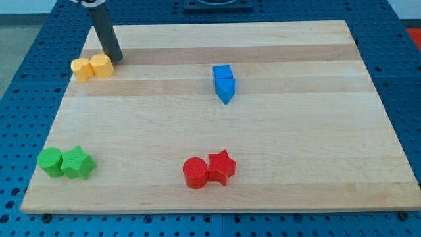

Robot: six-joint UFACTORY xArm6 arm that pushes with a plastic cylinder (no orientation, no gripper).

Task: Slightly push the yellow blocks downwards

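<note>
The dark rod comes down from the view's top, leaning a little, and my tip [117, 58] rests on the wooden board [263, 164] near its top left corner. It holds nothing; it is only a bare rod end. The two yellow blocks [92, 67] lie just beside the tip, on its lower left, and the nearer one seems to touch it. They touch each other, and the pair's long axis runs left to right.

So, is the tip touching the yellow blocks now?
Cannot tell. In the camera view my tip sits at the upper right edge of the yellow blocks; no gap shows plainly.
</note>
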